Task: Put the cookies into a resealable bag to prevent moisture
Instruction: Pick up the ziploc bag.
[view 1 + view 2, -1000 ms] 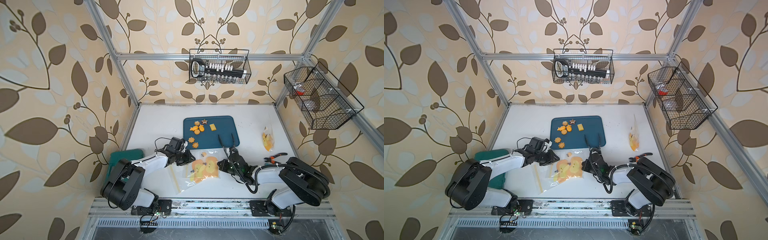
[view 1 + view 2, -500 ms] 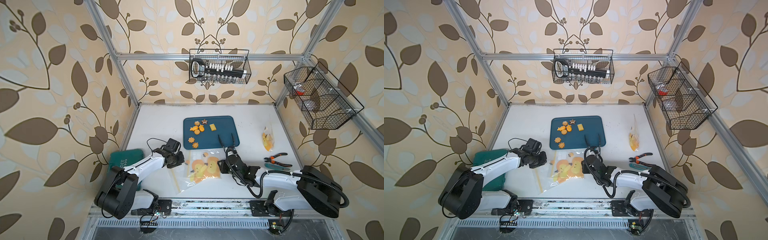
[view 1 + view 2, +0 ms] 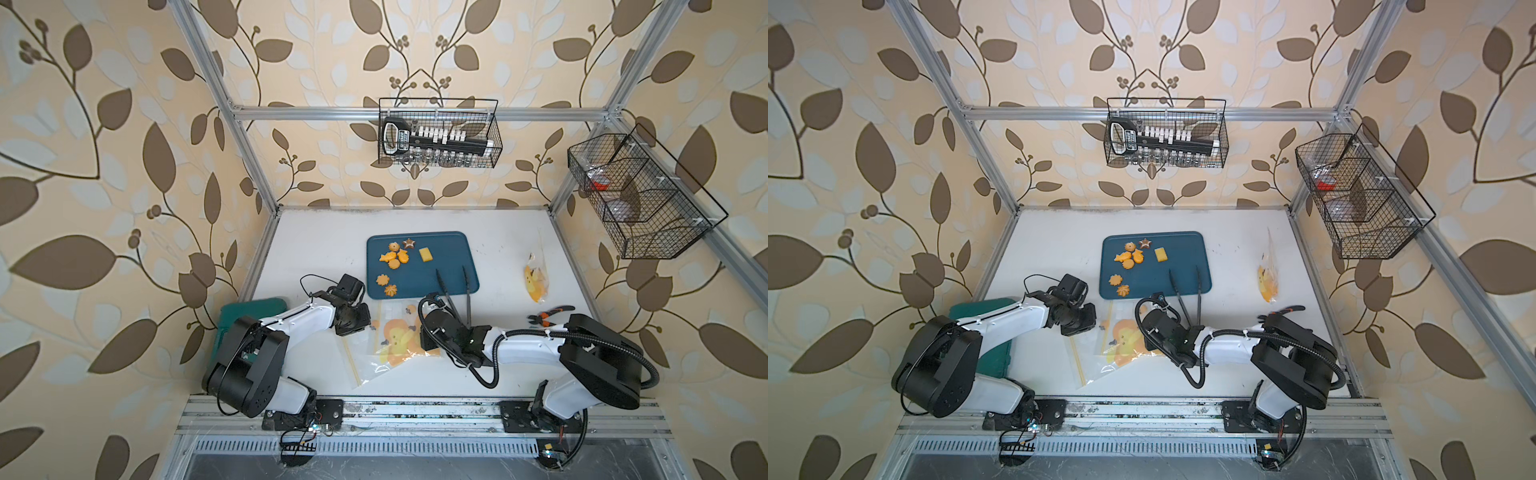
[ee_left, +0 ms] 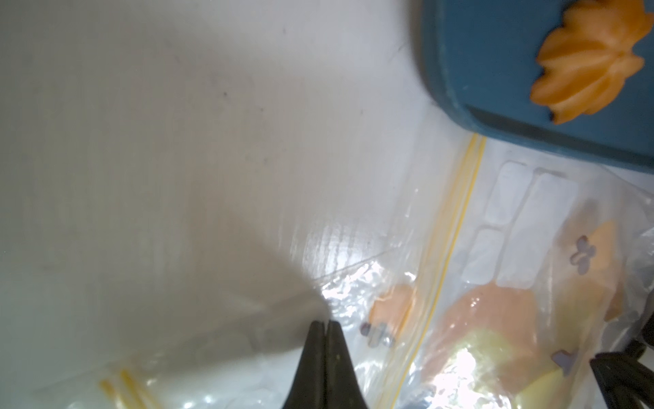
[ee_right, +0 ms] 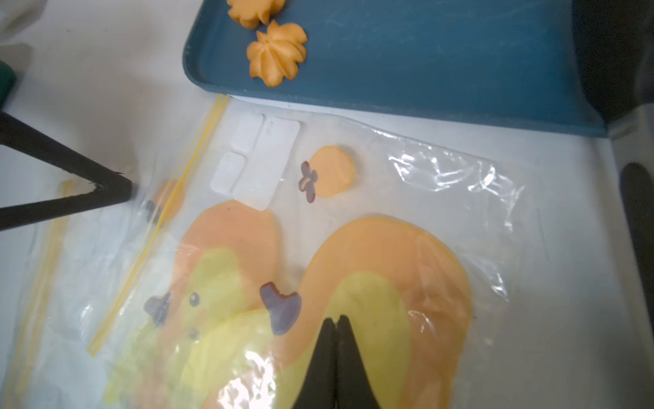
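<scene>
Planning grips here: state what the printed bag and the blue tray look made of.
The printed bag: thin clear plastic film, glossy; it wrinkles and glints. The blue tray: probably rigid plastic, smooth satin finish; rounded moulded rim, faint scuffs.

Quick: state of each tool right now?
Left tool: closed, tips on the clear resealable bag; grip on film unclear.
Right tool: closed, tips over the same bag; grip unclear.
</scene>
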Controlling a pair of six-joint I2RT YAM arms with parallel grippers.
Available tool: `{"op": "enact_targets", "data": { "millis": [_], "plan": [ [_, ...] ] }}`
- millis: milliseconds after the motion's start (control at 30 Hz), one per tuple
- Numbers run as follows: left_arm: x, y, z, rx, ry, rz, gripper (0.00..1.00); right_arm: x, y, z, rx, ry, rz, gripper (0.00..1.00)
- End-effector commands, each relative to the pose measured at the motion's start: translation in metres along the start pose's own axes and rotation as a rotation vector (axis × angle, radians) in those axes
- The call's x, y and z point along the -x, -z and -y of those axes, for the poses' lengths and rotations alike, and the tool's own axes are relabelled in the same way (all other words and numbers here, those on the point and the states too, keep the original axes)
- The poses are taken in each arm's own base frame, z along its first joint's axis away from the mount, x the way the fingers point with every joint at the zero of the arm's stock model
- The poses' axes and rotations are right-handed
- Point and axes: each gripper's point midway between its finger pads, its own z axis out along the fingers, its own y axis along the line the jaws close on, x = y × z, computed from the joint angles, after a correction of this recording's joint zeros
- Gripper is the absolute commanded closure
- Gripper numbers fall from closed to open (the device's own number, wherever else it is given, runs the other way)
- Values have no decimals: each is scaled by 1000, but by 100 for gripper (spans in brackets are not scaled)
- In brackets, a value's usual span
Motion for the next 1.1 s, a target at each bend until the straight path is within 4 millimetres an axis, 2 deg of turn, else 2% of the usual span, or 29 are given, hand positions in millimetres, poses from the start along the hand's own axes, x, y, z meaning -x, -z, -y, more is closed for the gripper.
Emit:
{"op": "enact_targets", "data": {
  "millis": [0, 333, 1067],
  "plan": [
    [5, -3, 10, -28, -30, -16, 100, -5, -5, 8, -44, -15, -25, 100],
    [-1, -9, 26, -110, -52, -49, 100, -22, -14, 14, -54, -29, -75, 100],
    [-11, -8, 63, -299, -84, -88, 90, -37, -21, 24, -75, -46, -114, 100]
  ]
}}
